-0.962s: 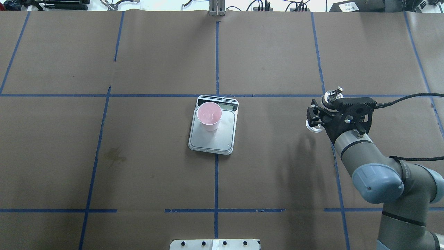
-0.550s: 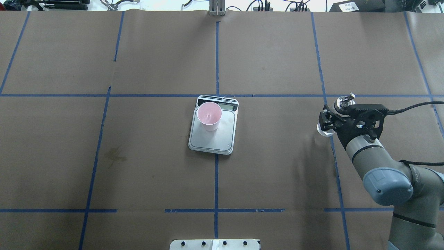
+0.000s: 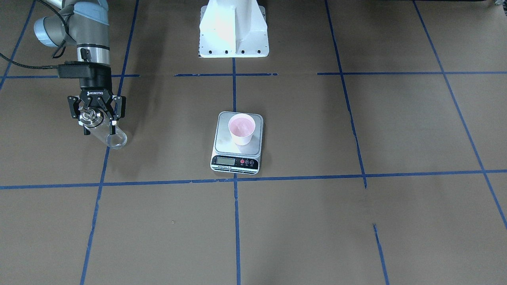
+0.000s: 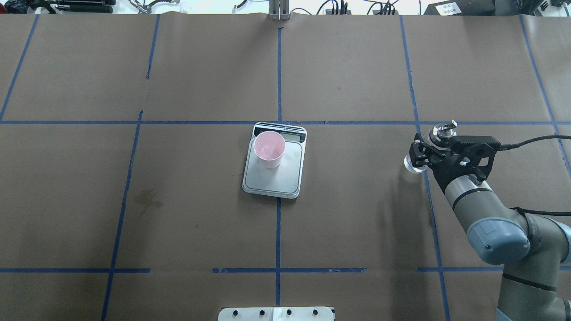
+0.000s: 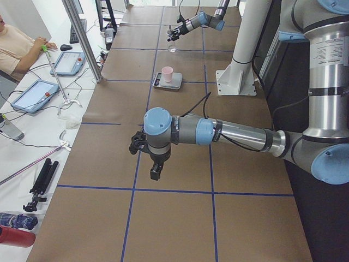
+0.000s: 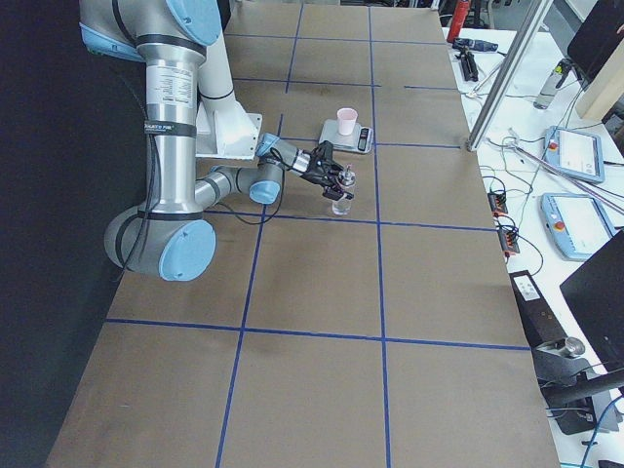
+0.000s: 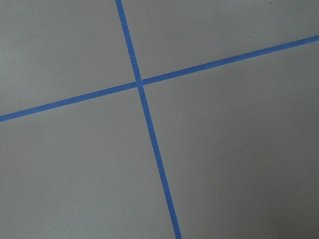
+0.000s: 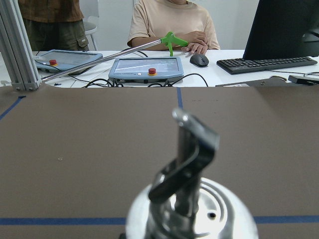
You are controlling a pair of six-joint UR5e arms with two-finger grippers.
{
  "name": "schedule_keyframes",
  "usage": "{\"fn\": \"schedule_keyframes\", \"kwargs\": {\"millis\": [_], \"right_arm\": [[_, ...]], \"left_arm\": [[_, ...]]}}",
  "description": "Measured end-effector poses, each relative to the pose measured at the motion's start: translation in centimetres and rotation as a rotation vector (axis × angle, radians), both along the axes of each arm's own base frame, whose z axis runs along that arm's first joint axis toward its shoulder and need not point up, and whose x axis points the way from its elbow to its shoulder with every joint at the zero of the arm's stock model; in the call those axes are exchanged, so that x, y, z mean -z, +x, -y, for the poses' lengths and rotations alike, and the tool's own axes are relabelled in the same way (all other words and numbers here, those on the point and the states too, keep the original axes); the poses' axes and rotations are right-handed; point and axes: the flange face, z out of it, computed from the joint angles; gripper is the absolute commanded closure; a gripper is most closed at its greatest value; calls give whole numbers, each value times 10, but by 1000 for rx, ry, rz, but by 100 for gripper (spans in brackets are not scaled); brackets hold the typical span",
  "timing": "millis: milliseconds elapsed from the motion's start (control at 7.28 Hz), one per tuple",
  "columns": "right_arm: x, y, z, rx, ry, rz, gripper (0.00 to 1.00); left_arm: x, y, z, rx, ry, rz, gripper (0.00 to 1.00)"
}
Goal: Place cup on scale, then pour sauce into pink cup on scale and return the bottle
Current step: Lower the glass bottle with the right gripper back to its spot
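Seeing brown paper covering the worktop edge to edge, blue tape lines crossing it in a grid. Noticing a faint stain toward the left edge. Beyond the far edge, finding a tablet, a keyboard, a mouse, a seated person.

right gripper with bottle, farther from scale

The bottle is seen close up, topped by its pour spout; beyond the bottle, a seated person is shown.
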Motion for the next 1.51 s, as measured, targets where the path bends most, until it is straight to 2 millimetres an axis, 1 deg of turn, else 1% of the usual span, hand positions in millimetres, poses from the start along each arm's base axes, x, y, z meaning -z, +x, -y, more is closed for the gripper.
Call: {"fn": "schedule_keyframes", "kwargs": {"millis": [550,687,962,1099,1237,1511], "right_arm": [[-3,-5,-5,18,2,-21,100],[-4,-7,-6,24,2,-24,95],[-7,-10,-8,30,0,-31,66],[-8,-11,-9,32,0,-34,32],[-9,-12,-9,32,0,-35,0],[-9,-11,-8,22,7,-37,0]], "left_arm": [[0,0,0,0,-1,0,0],[-1,0,0,0,-1,0,0],[-1,0,0,-1,-1,0,0],[-1,0,0,-1,0,0,0],[-1,0,0,-1,0,0,0],[-1,0,0,-1,0,0,0]]}}
